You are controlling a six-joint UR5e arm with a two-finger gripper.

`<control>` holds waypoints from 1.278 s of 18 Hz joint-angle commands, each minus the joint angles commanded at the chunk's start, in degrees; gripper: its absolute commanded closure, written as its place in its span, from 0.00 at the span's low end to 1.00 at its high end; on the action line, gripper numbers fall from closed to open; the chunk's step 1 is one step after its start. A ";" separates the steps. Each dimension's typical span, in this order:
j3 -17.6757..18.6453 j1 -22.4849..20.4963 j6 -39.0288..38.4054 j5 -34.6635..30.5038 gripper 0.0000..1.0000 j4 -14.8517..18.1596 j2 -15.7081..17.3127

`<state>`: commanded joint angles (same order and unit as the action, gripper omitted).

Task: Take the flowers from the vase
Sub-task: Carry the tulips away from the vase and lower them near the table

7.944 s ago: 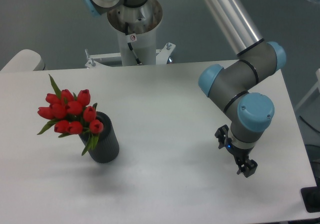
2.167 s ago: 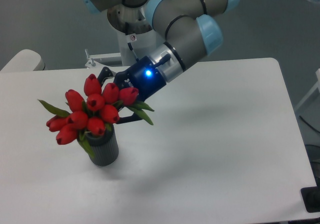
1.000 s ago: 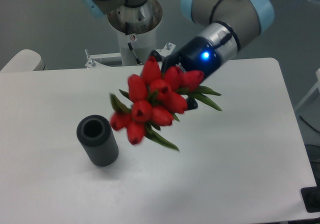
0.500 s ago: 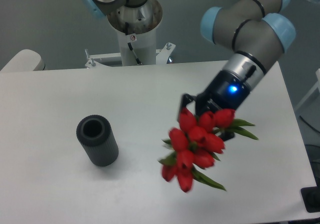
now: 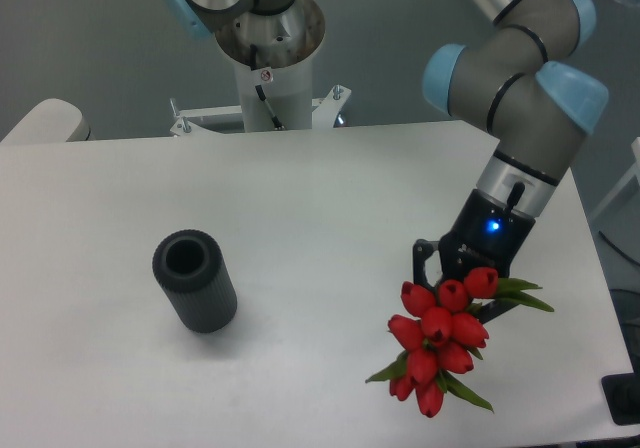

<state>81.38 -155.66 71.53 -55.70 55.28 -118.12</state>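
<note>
The vase (image 5: 195,280) is a dark, matte cylinder with fine ribbing along its wall and a thick rim around a round black mouth; it stands on the white table (image 5: 320,198) leaning a little, with its mouth facing up and toward the camera.

Well to the right of the vase, near the table's front right corner, are the flowers (image 5: 438,335), a tight cluster of glossy red tulip buds with pointed green leaves sticking out at the bottom and to the right. The stems are hidden behind the buds and the gripper (image 5: 462,286), so how they run cannot be made out.

The gripper is black with a small blue light on its body. One thin dark finger shows at the bunch's upper left; the other shows at its upper right, behind the leaves. The fingers appear closed around the top of the bunch, though the contact itself is out of sight. The lowest buds hang above the table.

The arm (image 5: 520,88) above has smooth grey segments with pale blue caps, and its upper tube is cut off by the top edge.
</note>
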 joint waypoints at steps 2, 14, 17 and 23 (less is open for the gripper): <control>0.00 0.44 2.72 -4.56 0.94 2.18 -0.26; -6.85 7.03 6.43 -28.67 0.94 10.20 -5.10; -6.94 8.26 8.70 -31.03 0.94 10.02 -5.71; -8.00 10.46 12.84 -36.31 0.94 11.16 -8.00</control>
<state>73.39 -145.20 84.37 -92.02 66.45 -126.12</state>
